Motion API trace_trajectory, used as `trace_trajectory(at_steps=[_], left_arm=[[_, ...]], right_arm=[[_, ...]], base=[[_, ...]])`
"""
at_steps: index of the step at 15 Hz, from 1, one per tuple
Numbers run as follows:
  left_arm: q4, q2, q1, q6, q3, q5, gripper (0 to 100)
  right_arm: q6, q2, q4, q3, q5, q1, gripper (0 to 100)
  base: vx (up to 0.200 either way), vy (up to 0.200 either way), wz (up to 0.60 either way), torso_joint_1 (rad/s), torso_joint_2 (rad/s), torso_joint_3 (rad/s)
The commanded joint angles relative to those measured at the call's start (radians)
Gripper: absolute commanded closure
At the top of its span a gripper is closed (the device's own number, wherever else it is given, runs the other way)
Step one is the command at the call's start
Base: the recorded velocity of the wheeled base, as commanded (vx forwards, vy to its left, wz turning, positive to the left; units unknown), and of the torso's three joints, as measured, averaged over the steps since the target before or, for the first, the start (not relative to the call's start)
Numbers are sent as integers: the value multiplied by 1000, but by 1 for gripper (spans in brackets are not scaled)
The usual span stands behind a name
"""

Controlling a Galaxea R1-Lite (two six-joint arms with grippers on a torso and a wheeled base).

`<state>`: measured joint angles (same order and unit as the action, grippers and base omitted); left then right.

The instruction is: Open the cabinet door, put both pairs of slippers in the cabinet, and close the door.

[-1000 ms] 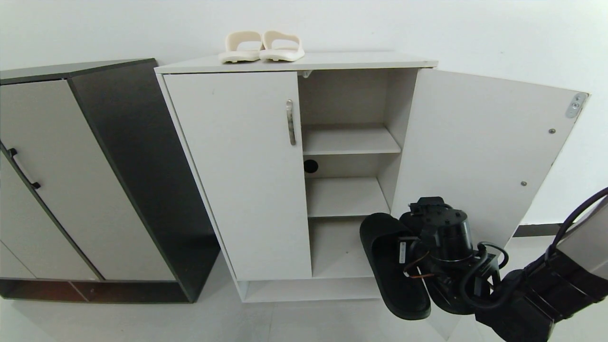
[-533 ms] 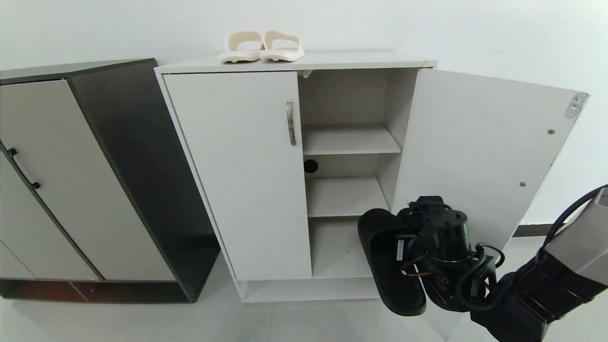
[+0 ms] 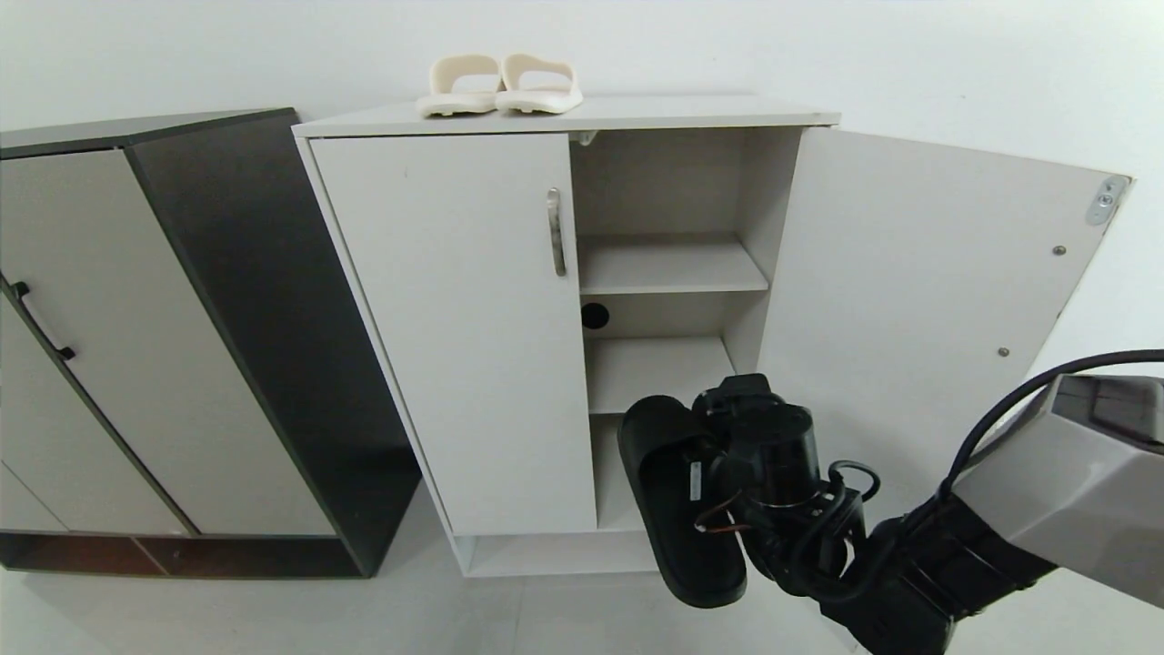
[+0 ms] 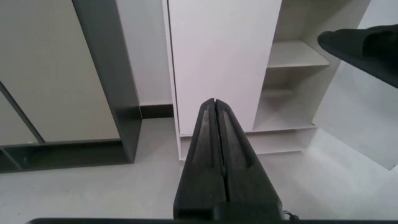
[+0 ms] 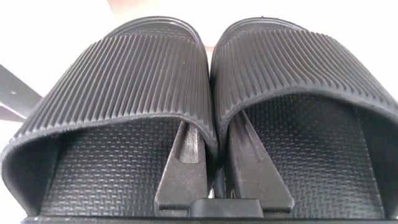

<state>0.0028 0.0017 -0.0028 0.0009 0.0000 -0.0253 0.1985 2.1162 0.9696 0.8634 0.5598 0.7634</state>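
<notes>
Plain white wall behind, pale floor below. Hung the black slippers, ribbed rubber, side by side before the lowest shelf of the white cabinet, right door swung wide. Pinched both inner straps in the right gripper, one finger inside each slipper. Found smooth cream slippers on the flat top. Held the left gripper pressed closed on nothing, near a dark cabinet.

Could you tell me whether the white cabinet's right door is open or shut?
Open: the right door is swung wide, baring the shelves.
</notes>
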Motion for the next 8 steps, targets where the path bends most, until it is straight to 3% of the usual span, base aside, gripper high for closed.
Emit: trace_trajectory(at_steps=[1, 8], left_arm=[[0, 1, 0, 2, 0, 1, 100], [0, 1, 0, 5, 0, -1, 100]], right_arm=[[-4, 65, -15, 37, 9, -1, 100], [1, 146, -11, 75, 140, 31, 100]], base=[[0, 0, 0, 7, 2, -163], [0, 0, 0, 4, 3, -189]])
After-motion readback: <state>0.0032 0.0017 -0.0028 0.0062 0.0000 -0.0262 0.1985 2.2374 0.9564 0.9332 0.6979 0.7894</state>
